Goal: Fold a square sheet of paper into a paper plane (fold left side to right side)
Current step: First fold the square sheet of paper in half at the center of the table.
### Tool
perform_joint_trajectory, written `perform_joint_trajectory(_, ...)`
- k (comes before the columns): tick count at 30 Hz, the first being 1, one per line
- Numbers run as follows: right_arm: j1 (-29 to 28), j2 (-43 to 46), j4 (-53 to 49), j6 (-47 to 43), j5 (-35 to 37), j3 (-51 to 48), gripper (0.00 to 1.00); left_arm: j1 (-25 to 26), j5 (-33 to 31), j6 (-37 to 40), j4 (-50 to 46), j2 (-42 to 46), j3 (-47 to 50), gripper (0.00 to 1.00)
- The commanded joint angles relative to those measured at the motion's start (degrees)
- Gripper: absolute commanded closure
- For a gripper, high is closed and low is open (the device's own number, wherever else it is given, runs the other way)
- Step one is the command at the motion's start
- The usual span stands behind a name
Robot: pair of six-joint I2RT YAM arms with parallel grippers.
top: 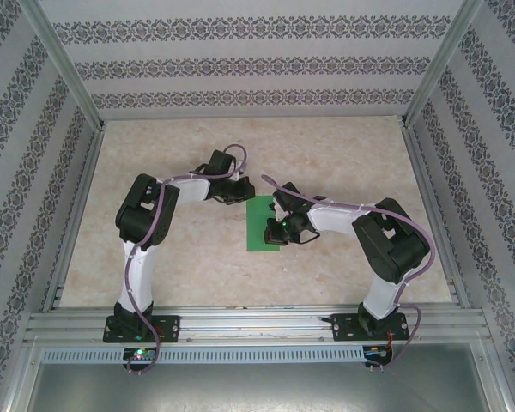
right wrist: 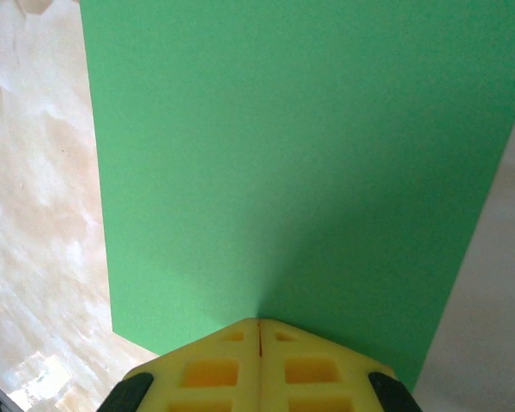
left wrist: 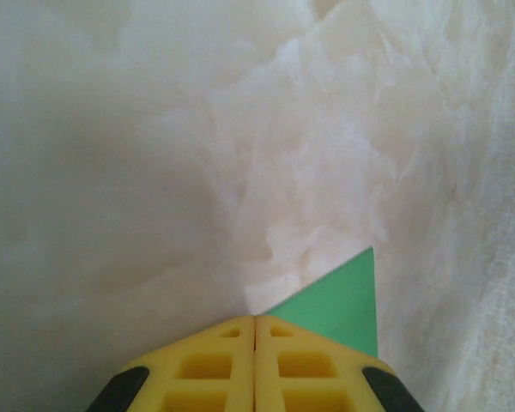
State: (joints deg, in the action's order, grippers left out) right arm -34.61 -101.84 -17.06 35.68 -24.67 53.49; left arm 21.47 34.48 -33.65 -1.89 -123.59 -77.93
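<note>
Top external view: green sheet lies flat near the middle of the table, between the two arms. It reads as a narrow rectangle, long side running near to far, slightly slanted. Left gripper sits at the sheet's far left corner. Right gripper sits over the sheet's right edge, toward its near end. Contact cannot be judged from this height.

Left wrist view: left gripper has its yellow jaws pressed together, with no gap along the seam. One pointed corner of the green sheet sticks out just right of the tips, lying on the pale marbled table. Cannot tell whether any paper is pinched between the jaws or the tips merely rest beside it.

Right wrist view: right gripper is likewise fully closed, seam tight. Its tips point at the green sheet, which spreads flat ahead of them, plain and unmarked. Table shows on the left, with a strip on the right. Nothing is visible between the jaws. The tips look to be against the paper's surface, close to its near edge.
</note>
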Motion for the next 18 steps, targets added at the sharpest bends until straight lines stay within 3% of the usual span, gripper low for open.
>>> perform_joint_trajectory(1,0.33,-3.41,-8.69,0.33,4.98,-3.31,1.0,-4.2,-8.05,4.46,-2.13,-3.17,-2.5,0.93)
perform_joint_trajectory(9,0.38,-3.35,-8.14,0.44,4.72,-2.98,1.0,-4.44,-7.15,5.04,-3.62,0.9,-2.49,0.93)
perform_joint_trajectory(18,0.34,-3.27,-7.28,0.88,4.65,-1.91,1.0,-0.38,-2.01,1.02,-3.18,13.47,9.07,0.93)
